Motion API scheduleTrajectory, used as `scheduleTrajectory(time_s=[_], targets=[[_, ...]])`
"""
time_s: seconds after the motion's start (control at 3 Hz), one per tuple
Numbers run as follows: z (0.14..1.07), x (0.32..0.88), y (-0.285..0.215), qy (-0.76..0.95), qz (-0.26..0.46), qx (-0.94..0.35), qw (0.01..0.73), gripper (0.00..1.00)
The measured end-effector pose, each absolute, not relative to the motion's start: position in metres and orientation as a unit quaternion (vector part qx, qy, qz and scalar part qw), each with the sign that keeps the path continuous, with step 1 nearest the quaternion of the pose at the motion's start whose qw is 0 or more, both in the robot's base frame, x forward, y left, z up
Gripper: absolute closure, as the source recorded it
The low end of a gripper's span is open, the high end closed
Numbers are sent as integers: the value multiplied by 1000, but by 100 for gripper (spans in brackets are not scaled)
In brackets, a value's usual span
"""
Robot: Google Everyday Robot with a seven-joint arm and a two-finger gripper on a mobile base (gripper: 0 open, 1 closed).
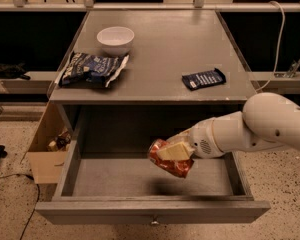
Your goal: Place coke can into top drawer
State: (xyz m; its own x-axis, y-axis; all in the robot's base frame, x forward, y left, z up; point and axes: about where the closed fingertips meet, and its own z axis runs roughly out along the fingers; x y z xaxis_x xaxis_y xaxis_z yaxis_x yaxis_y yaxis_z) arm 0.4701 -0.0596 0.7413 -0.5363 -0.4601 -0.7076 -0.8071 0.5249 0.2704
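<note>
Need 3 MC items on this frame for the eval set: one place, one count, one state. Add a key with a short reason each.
1. How many things lie on the tabletop?
A. one
B. five
C. three

2. Where is the coke can?
A. standing on the tabletop
B. in the gripper, above the floor of the top drawer
C. on the ground

3. The top drawer is:
A. pulled open
B. shut
C. taken out of the table

Key:
1 C: only the white bowl, the chip bag and the bar wrapper lie there.
2 B: the gripper is shut on the tilted can, whose shadow falls on the drawer floor beneath.
3 A: the drawer's floor shows in front of the table.
</note>
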Motion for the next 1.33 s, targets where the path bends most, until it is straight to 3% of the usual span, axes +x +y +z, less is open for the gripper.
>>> scheduleTrajectory(time_s=[0.33,1.33], targets=[[696,507,-35,818,321,-385,280,100],[652,513,-23,826,317,-381,268,100]])
